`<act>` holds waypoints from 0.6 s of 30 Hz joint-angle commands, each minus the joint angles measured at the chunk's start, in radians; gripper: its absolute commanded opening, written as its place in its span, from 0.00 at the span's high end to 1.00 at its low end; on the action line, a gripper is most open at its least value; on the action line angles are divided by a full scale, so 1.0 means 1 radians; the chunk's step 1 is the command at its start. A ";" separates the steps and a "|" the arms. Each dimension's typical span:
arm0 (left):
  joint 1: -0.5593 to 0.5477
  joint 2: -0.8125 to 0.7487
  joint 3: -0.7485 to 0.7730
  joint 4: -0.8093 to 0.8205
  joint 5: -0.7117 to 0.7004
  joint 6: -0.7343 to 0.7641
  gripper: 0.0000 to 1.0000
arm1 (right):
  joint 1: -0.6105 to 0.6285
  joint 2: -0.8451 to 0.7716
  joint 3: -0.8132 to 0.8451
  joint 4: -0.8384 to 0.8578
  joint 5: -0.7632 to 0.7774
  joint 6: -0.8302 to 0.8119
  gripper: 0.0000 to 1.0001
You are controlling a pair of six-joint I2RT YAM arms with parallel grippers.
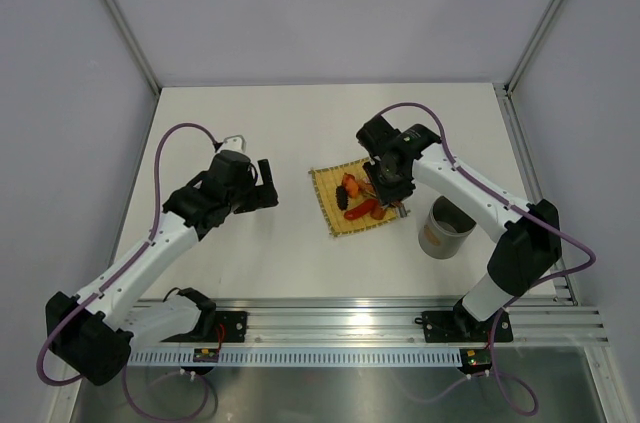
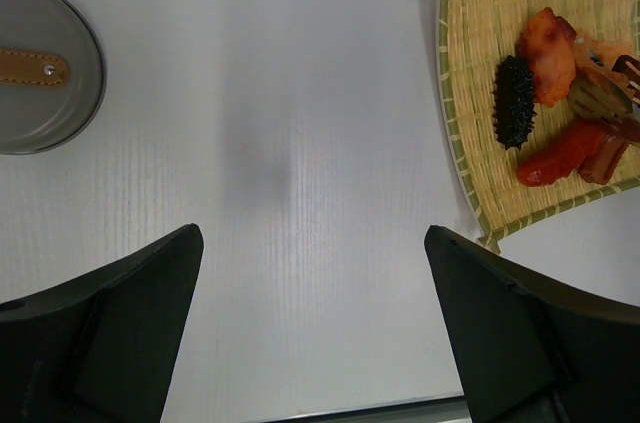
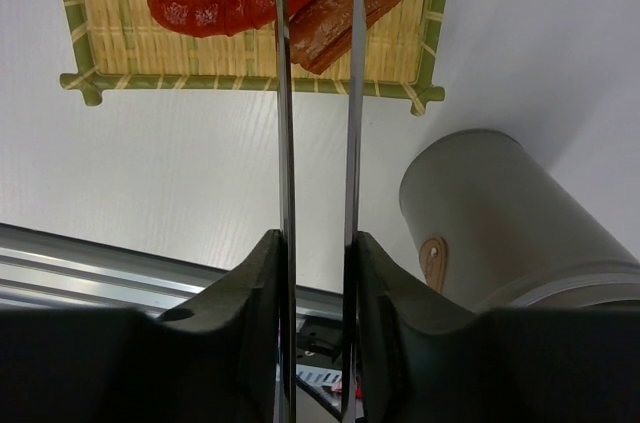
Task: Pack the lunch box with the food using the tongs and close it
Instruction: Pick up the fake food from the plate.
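Observation:
My right gripper (image 3: 318,243) (image 1: 388,188) is shut on the silver tongs (image 3: 283,143), one thin arm pressed against each finger. The tongs reach out over the food on the yellow mat (image 3: 250,78), their arms standing either side of the near end of a brown piece (image 3: 345,13), next to a red piece (image 3: 225,3). In the left wrist view the tongs' tip (image 2: 600,98) sits among an orange piece (image 2: 548,53), a dark spiky piece (image 2: 514,101) and the red piece (image 2: 560,155). The grey lunch box (image 1: 445,228) (image 3: 500,213) stands upright right of the mat. My left gripper (image 2: 313,233) (image 1: 265,183) hangs open over bare table.
A shallow round grey lid (image 2: 40,73) with a tan leather tab lies on the table at the far left of the left wrist view. The metal rail (image 1: 380,328) carrying the arm bases runs along the near edge. Grey walls close in the white table (image 1: 300,123).

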 commanded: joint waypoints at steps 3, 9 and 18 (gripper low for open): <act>0.004 -0.030 -0.007 0.024 -0.009 -0.004 0.02 | 0.011 -0.012 0.052 0.022 0.009 -0.014 0.78; 0.002 -0.039 -0.001 0.018 -0.017 0.001 0.02 | 0.011 -0.045 0.100 0.017 -0.007 -0.020 0.98; 0.002 -0.047 -0.001 0.012 -0.020 -0.003 0.02 | 0.011 -0.158 0.160 0.025 0.072 0.018 1.00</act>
